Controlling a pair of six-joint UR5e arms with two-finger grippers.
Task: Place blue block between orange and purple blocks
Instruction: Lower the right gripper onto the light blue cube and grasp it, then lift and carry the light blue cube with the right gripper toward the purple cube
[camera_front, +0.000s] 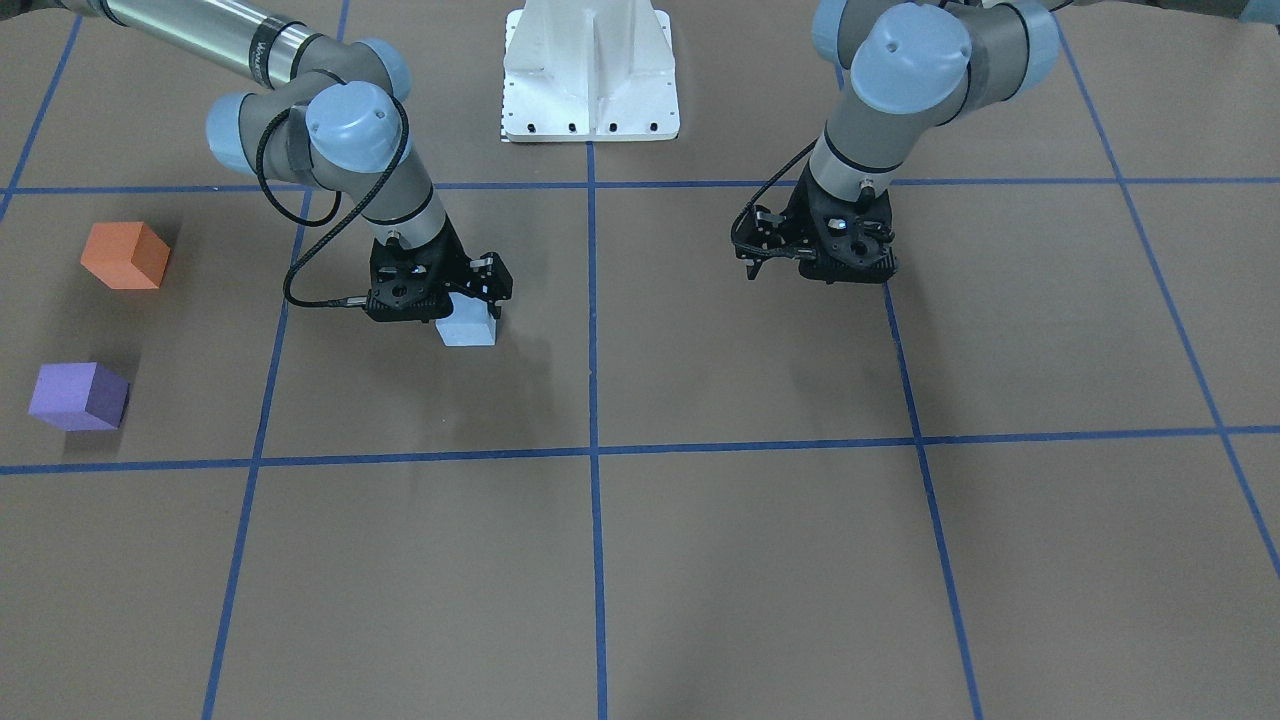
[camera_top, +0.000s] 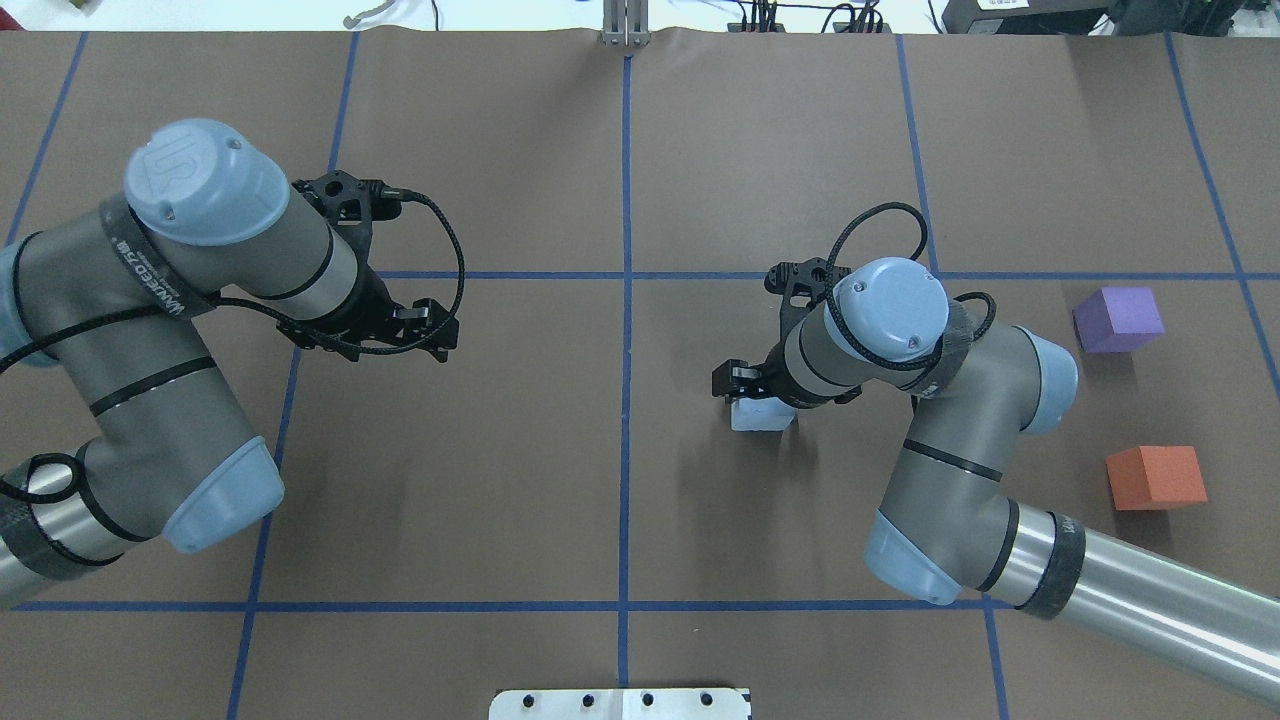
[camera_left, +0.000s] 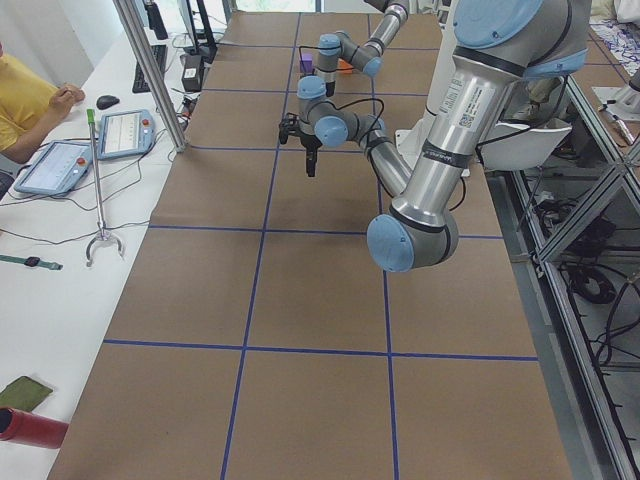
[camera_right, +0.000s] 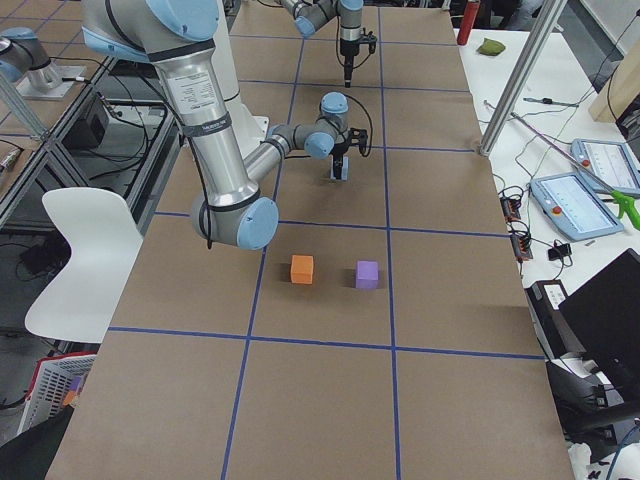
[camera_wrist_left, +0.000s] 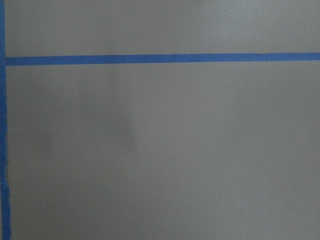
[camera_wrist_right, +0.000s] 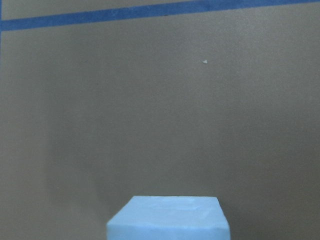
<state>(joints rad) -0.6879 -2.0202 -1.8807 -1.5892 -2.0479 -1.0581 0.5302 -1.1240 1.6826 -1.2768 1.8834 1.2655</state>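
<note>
The pale blue block (camera_front: 468, 331) sits under my right gripper (camera_front: 472, 312), near the middle of the table. The jaws stand on either side of it and are only starting to close. It also shows in the overhead view (camera_top: 762, 414) and at the bottom of the right wrist view (camera_wrist_right: 168, 218). The orange block (camera_front: 125, 255) and the purple block (camera_front: 78, 396) stand apart from each other on the table on my right, also in the overhead view (camera_top: 1156, 477) (camera_top: 1118, 319). My left gripper (camera_front: 752, 268) hangs open and empty above bare table.
The robot's white base (camera_front: 590, 75) stands at the table's edge between the arms. Blue tape lines (camera_front: 592, 320) divide the brown table into squares. The left wrist view shows only table and tape. An operator's bench with tablets runs along the far side (camera_left: 60, 165).
</note>
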